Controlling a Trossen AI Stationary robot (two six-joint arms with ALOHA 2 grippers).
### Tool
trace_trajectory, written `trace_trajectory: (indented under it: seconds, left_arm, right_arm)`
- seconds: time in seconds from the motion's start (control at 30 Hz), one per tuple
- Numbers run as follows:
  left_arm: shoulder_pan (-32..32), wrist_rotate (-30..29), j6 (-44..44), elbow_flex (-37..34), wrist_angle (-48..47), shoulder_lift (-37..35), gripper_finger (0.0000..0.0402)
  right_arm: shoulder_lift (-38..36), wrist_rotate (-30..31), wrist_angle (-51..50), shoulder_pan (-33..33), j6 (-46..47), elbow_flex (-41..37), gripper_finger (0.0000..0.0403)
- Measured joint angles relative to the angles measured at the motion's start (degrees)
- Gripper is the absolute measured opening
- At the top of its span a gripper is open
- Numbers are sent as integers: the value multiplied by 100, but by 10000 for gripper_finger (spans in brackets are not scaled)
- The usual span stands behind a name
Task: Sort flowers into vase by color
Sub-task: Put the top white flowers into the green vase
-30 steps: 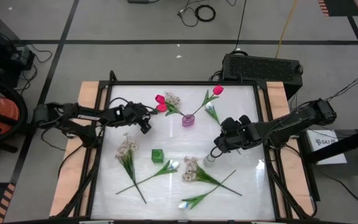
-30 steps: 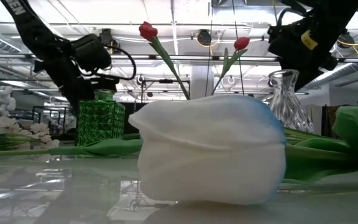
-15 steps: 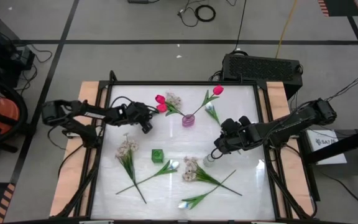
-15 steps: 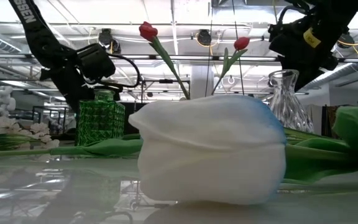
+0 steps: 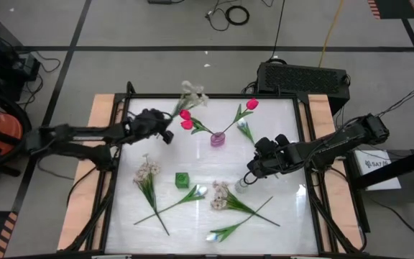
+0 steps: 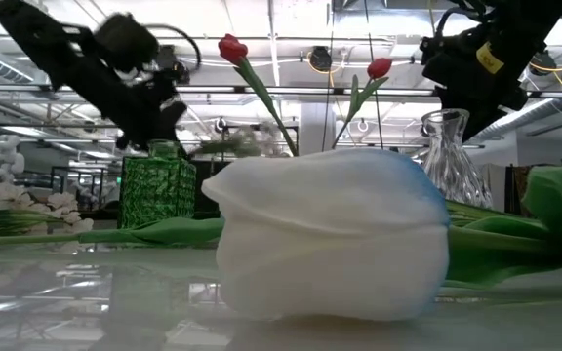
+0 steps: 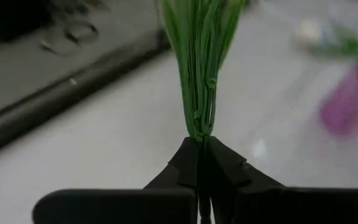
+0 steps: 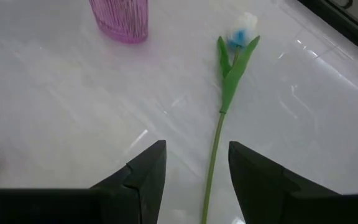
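My left gripper (image 5: 167, 129) (image 7: 201, 149) is at the far left of the table. It is shut on a spray of small cream blossoms (image 5: 191, 92) raised above the table. A pink vase (image 5: 217, 139) holds red tulips (image 5: 185, 119), (image 5: 251, 105). Nearer stand a green vase (image 5: 182, 180) and a clear vase (image 5: 241, 185). My right gripper (image 5: 251, 170) (image 8: 194, 174) hangs open beside the clear vase, above a white tulip's stem (image 8: 216, 137). Two more cream sprays (image 5: 146, 173), (image 5: 221, 194) and white tulips (image 5: 196, 192), (image 5: 214, 235) lie flat on the table. My left gripper pinches the spray's bundle of thin green stems (image 7: 201, 127) between its two fingertips, at the stems' lower end. The fingers come from the table's left, slanting slightly down. The stems run on roughly in line with the fingers. The spray is lifted clear, its blossoms (image 5: 192, 91) over the table's far edge.
A black box (image 5: 302, 78) stands behind the table's far right corner. Wooden strips (image 5: 103, 115) border the table's left and right sides. In the low view a white tulip head (image 6: 330, 234) fills the foreground.
My left gripper has shut on the cream spray that lay beside the red tulips at the pink vase. It has risen. The spray has come up off the table, its blossoms swinging toward the far edge. The red tulips stay in the vase.
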Motion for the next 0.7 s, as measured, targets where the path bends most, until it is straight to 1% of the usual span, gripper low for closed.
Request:
trace_trajectory:
  seconds: [0.1, 0.17, 0.27, 0.33, 0.4, 0.5, 0.57, 0.7]
  left_arm:
    - [-104, -568, -82, 0, -83, -784, 15]
    - [-206, -793, -71, 0, -12, -1285, 15]
    - [-328, -921, 106, 0, 239, -1997, 15]
    - [-450, -867, 256, 4, 510, -2427, 15]
    - [-583, -664, 505, 7, 794, -2781, 14]
    - [-806, -279, 578, 7, 1092, -3206, 14]
    - [-943, 238, 576, 7, 1204, -3404, 14]
    - [-1326, 1547, 558, -4, 1500, -3592, 14]
  right_arm:
    - [0, -11, 4, 0, -4, 0, 166]
    - [0, -12, 13, 0, -4, 0, 166]
    - [0, -12, 28, 0, -4, 0, 166]
    - [0, -14, 91, 0, 2, 0, 166]
    - [-2, -14, 216, -2, 77, 0, 166]
    - [-77, -17, 336, -2, 112, 60, 166]
    - [-171, -11, 369, 0, 114, 207, 166]
    - [-374, 92, 642, 88, -78, 543, 166]
